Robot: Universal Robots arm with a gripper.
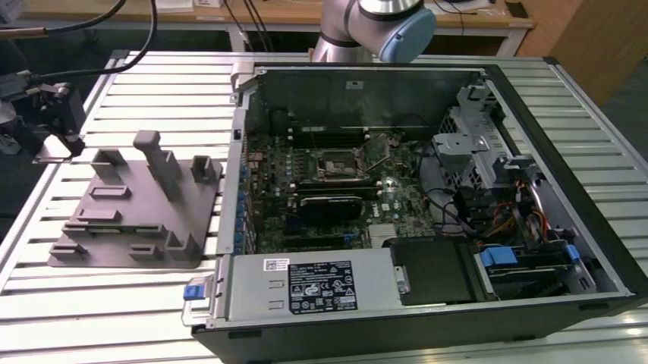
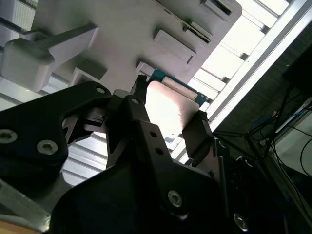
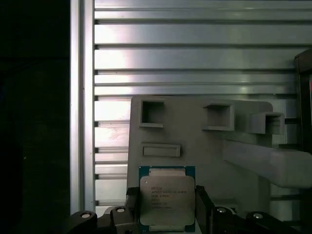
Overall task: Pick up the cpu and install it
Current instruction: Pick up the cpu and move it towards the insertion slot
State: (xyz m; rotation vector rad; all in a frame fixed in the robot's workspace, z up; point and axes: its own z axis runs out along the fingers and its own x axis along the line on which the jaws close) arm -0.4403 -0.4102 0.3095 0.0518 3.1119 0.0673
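Exterior view: the slatted metal table [image 1: 152, 83] carries everything. The open computer case [image 1: 405, 337] lies on it, well apart from the jaws. Inside the case are the motherboard [image 1: 335, 205], a power supply [image 1: 253, 292], drive bays and loose cables. The socket [image 1: 329, 163] is a dark square in a metal frame. I judge it unfilled, though that is hard to make out. The grey fixture [image 1: 121, 227] lies between the case and the jaws, close to both.

In the first wrist view, the fixture's square pockets [image 3: 152, 114] lie beyond the jaws and hold nothing.

In the same view the gripper [image 3: 166, 208] is closed to the chip's width. Its dark fingers [image 3: 202, 204] press on opposite edges of the cpu [image 3: 167, 195]. The cpu sits flat between the jaws, metal top toward the camera, and appears to be held clear of the fixture.

By my reading, the pick-up is done and the install has not started: the chip is in hand and far from the socket. Seating it would call for keeping the chip level in the jaws. It would also need to be squared to the socket frame and set down gently, not pressed.
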